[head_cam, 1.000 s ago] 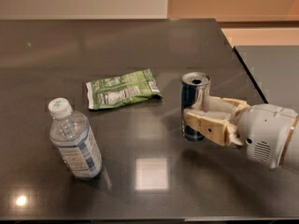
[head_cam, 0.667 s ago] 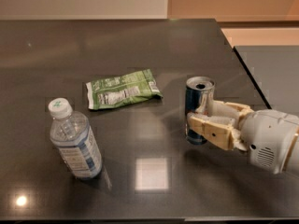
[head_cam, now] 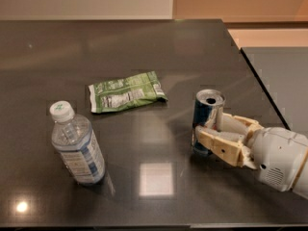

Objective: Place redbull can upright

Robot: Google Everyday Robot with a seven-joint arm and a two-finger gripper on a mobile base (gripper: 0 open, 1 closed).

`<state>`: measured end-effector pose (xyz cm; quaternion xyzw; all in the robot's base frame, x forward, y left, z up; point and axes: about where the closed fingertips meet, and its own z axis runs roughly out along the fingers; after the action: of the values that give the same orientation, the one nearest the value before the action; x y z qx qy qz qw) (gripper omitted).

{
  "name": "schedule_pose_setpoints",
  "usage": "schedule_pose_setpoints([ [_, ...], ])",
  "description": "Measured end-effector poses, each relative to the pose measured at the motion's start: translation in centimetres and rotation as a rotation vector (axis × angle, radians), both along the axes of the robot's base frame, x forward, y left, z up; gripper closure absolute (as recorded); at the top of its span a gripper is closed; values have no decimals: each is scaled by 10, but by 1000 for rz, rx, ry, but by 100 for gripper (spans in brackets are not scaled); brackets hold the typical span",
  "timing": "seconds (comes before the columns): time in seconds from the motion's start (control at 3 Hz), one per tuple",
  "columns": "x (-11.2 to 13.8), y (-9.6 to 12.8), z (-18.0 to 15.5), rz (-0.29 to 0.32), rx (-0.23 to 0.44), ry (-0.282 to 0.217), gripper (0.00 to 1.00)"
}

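The redbull can (head_cam: 208, 110) is upright at the right of the dark table (head_cam: 144, 52), blue and silver, with its silver top and tab hole facing up. My gripper (head_cam: 208, 131) reaches in from the right. Its cream fingers (head_cam: 219, 146) are closed around the can's lower half, one on the near side and one on the far side. The can's base is at the table surface or just above it; I cannot tell which.
A flat green snack bag (head_cam: 126, 91) lies left of the can near the table's middle. A clear water bottle (head_cam: 77, 146) with a white cap stands at the front left. The table's right edge (head_cam: 255, 76) runs to the right of the can.
The can and my gripper have moved together a little to the right and toward the table's front edge. The bag and the bottle have not moved.
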<state>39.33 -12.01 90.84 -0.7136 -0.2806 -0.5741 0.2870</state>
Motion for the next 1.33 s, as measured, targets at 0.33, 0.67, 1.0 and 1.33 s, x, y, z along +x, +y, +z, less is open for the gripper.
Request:
schedule_pose_setpoints([
  [0.33, -3, -3, -8, 7, -1, -1, 100],
  [0.67, -5, -4, -13, 19, -12, -10, 100],
  [1.0, -8, -5, -15, 28, -17, -45, 82],
  [1.33, -10, -5, -19, 36, -23, -64, 59],
])
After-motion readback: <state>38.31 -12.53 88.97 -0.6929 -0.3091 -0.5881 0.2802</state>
